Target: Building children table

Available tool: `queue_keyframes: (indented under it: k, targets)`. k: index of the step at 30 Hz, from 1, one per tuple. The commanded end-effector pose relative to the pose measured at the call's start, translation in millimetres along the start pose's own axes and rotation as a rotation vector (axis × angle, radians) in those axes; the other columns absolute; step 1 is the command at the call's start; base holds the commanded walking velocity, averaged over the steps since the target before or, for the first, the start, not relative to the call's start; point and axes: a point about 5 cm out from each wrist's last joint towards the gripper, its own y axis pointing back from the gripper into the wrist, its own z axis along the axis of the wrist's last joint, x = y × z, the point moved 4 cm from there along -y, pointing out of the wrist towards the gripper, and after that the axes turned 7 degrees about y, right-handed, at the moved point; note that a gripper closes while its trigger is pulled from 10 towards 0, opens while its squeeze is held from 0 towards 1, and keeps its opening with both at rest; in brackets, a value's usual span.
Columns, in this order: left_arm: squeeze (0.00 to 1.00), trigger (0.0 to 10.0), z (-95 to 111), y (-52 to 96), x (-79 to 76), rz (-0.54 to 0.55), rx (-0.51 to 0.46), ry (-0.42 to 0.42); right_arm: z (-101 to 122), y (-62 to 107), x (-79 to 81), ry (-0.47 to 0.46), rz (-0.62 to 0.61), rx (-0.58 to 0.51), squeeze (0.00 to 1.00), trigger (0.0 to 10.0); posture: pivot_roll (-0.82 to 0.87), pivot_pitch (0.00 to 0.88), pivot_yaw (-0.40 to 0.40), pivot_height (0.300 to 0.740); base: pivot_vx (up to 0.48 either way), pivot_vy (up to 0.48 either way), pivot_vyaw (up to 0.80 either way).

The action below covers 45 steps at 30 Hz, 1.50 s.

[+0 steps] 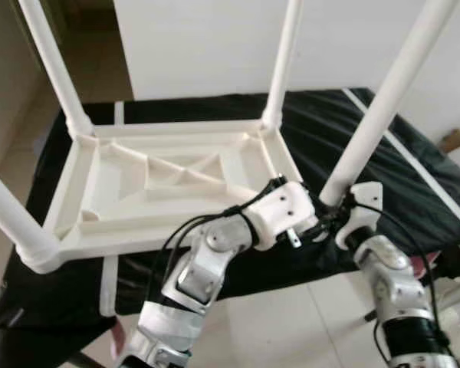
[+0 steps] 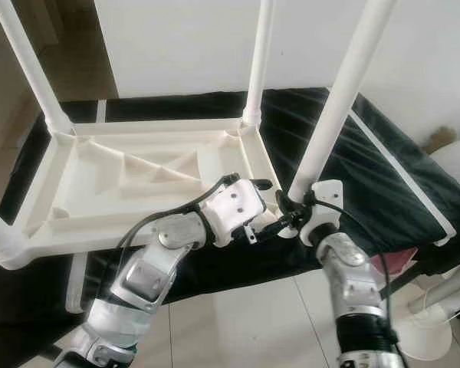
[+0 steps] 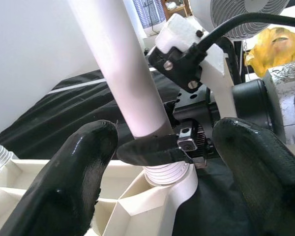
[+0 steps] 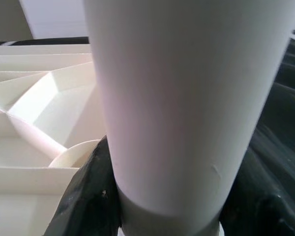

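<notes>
A white plastic children's table (image 1: 84, 184) lies upside down on a black cloth, its legs pointing up. The near right leg (image 1: 376, 115) stands in its corner socket (image 3: 162, 179). My right gripper (image 1: 327, 217) is shut around the base of this leg; its black fingers (image 4: 88, 196) press against the white tube (image 4: 187, 98). My left gripper (image 3: 164, 132) is open just beside it at the same corner. Its two thick fingers (image 3: 73, 182) sit apart on either side of the leg's base without touching it.
The black cloth (image 1: 414, 176) with white stripes covers the low surface under the table. The other legs (image 1: 57, 69) rise at the far left, far right and near left. A white fan (image 2: 456, 172) stands to the right on the tiled floor, with a white wall behind.
</notes>
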Motion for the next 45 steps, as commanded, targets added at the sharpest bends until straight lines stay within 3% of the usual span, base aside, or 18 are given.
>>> queue_keyframes:
  k: [1,8,11,12,13,14,19,30,31,39,40,41,42,45]
  targets:
    - [0.0,10.0,-0.9,0.9,3.4,0.066,-0.004,0.009,-25.1,6.1,-2.6,-0.059,-0.082,0.106,0.0,10.0,-0.03,0.032,-0.056,0.74,0.0,0.0,0.0]
    - [0.0,10.0,-2.2,1.9,5.8,0.07,0.002,0.005,-18.2,11.0,10.3,-0.089,-0.244,0.084,0.0,10.0,-0.03,0.026,-0.056,0.74,0.0,0.0,0.0]
    - [0.0,10.0,-2.2,2.0,6.0,0.071,0.002,0.005,-18.3,11.5,10.7,-0.097,-0.255,0.083,0.0,10.0,-0.03,0.026,-0.056,0.74,0.0,0.0,0.0]
    - [0.0,10.0,-2.4,2.1,7.7,0.075,0.004,0.0,-21.5,17.0,7.7,-0.133,-0.368,0.095,0.0,10.0,-0.02,0.025,-0.058,0.74,0.0,0.0,0.0]
    - [0.0,10.0,-2.4,2.1,7.7,0.075,0.004,0.0,-21.5,17.0,7.7,-0.133,-0.368,0.095,0.0,10.0,-0.02,0.025,-0.058,0.74,0.0,0.0,0.0]
    - [0.0,10.0,-2.3,2.1,8.8,0.078,0.005,-0.003,-24.6,22.1,6.4,-0.152,-0.451,0.108,0.0,10.0,-0.02,0.024,-0.058,0.74,0.0,0.0,0.0]
    - [0.0,10.0,-1.2,2.3,9.5,0.079,0.002,-0.001,-23.5,25.6,18.8,-0.208,-0.479,0.104,0.0,10.0,-0.02,0.025,-0.055,0.74,0.0,0.0,0.0]
    - [0.0,10.0,-2.5,4.2,9.7,0.081,0.007,0.004,-12.7,24.2,21.9,-0.199,-0.453,0.053,0.0,10.0,-0.02,0.042,-0.053,0.74,0.0,0.0,0.0]
    - [0.0,10.0,-2.7,4.5,9.5,0.081,0.008,0.005,-10.1,23.9,22.4,-0.206,-0.448,0.036,1.0,10.0,-0.02,0.046,-0.054,0.74,0.0,0.0,0.0]
    - [0.0,10.0,-2.7,5.6,9.2,0.085,0.008,0.011,4.2,20.6,19.9,-0.193,-0.387,-0.03,1.0,10.0,-0.02,0.054,-0.051,0.74,0.0,0.0,0.0]
    - [0.0,10.0,-2.6,5.6,9.1,0.084,0.007,0.011,4.9,19.3,16.7,-0.18,-0.369,-0.03,0.1,10.0,-0.02,0.055,-0.051,0.74,0.0,0.0,0.0]
    - [0.0,10.0,-2.6,5.6,9.1,0.084,0.007,0.011,4.9,19.3,16.7,-0.18,-0.369,-0.03,0.1,10.0,-0.02,0.055,-0.051,0.74,0.0,0.0,0.0]
    - [0.0,10.0,-2.5,5.6,9.1,0.084,0.007,0.01,5.6,18.6,14.4,-0.171,-0.358,-0.031,0.0,10.0,-0.02,0.055,-0.051,0.74,0.0,0.0,0.0]
    - [0.0,10.0,-2.8,5.4,9.1,0.083,0.008,0.011,7.1,16.1,13.0,-0.168,-0.304,-0.038,0.0,10.0,-0.02,0.055,-0.051,0.74,0.0,0.0,0.0]
